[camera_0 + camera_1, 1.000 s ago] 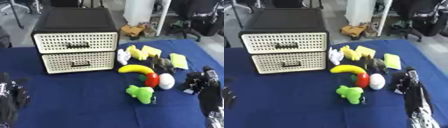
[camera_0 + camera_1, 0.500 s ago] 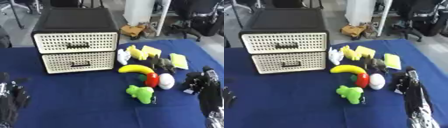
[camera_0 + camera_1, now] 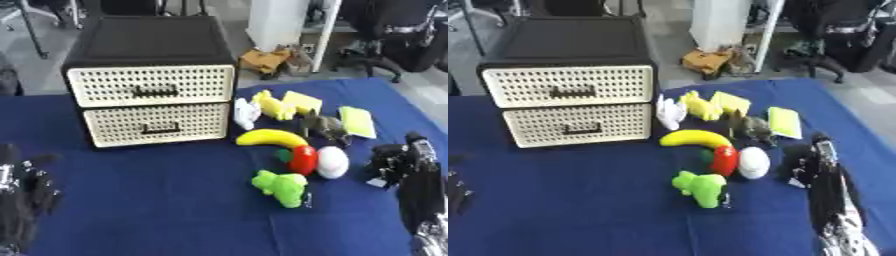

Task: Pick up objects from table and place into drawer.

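Observation:
The drawer unit has a black top and two cream perforated drawers, the upper and the lower, both closed. To its right on the blue cloth lie a banana, a red fruit, a white ball, a green toy, a white figure, a yellow toy, a yellow block, a dark animal toy and a pale green flat block. My right hand hovers just right of the ball, fingers relaxed, holding nothing. My left hand idles open at the lower left.
The blue cloth covers the table, with bare cloth in front of the drawers and toys. Beyond the far edge are office chairs, a white column and a cardboard box on the floor.

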